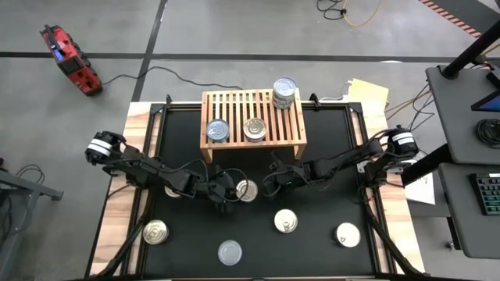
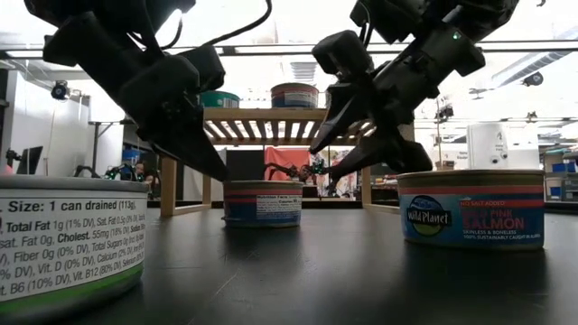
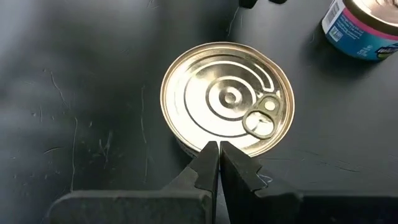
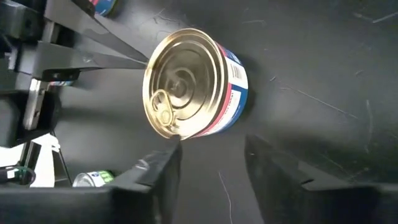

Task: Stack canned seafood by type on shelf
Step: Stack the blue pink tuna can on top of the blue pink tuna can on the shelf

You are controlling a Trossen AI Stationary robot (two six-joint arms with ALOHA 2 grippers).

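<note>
A gold-lidded can of seafood (image 1: 247, 190) with a pull tab stands upright on the black table, just in front of the wooden shelf (image 1: 234, 105). My left gripper (image 3: 217, 149) is shut. It comes at the can from the table's left, its tips at the lid's rim. My right gripper (image 4: 214, 165) is open and slants down toward the same can (image 4: 193, 84) from the table's right. It is short of the can and nothing is between its fingers. In the low view the can (image 2: 264, 203) sits between both grippers. My left gripper's shut fingertips meet the can at the lid's rim (image 3: 193, 146), on the side facing the table's left. The fingers slant down from the left. The can stands upright on the table.
On the shelf stand a stack of cans (image 1: 283, 91) at the far right and two single cans (image 1: 217, 129) (image 1: 255, 129) at the near edge. Loose cans lie on the near table (image 1: 155, 232) (image 1: 230, 251) (image 1: 286, 222) (image 1: 348, 234).
</note>
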